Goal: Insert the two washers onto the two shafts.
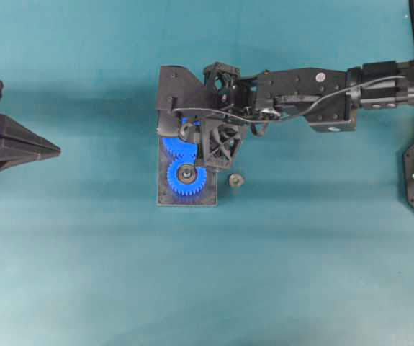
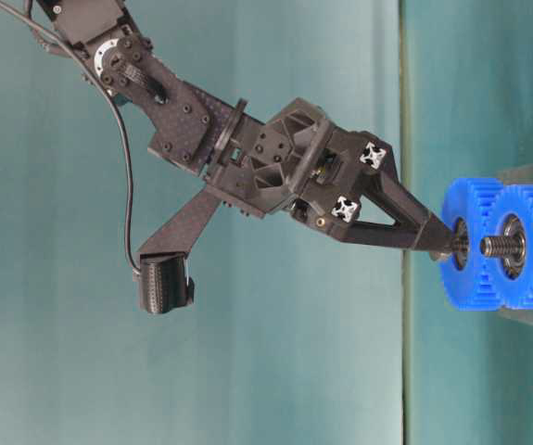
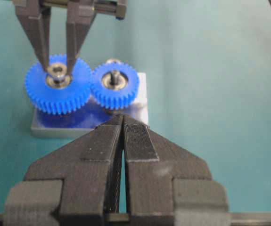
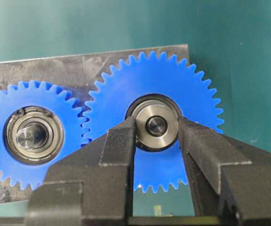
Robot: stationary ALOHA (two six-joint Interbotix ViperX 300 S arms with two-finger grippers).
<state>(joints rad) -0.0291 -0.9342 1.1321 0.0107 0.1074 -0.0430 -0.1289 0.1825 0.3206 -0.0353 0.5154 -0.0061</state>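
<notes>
The right claw [image 4: 156,136] points down at the larger blue gear [image 4: 156,117], its 2 ribbed black fingers [image 4: 119,146] closed against a flat, polished steel washer [image 4: 156,125], 1 on each side. The washer's hole sits directly over the shaft [image 4: 157,126], whose dark end shows through it, so the shaft's long axis runs straight on from the claw tip. From the wrist view I cannot tell whether the washer is fully seated or just at the shaft's tip. The smaller gear [image 4: 31,134], also toothed blue plastic round a shiny bearing, meshes beside it on the grey metal plate [image 4: 55,66]. The right arm is plainly nearer; the left claw [image 1: 48,151] hangs well away above the teal counter [image 1: 300,274], fingers pressed together on nothing. A small metal part [image 1: 235,180] lies beside the plate.
</notes>
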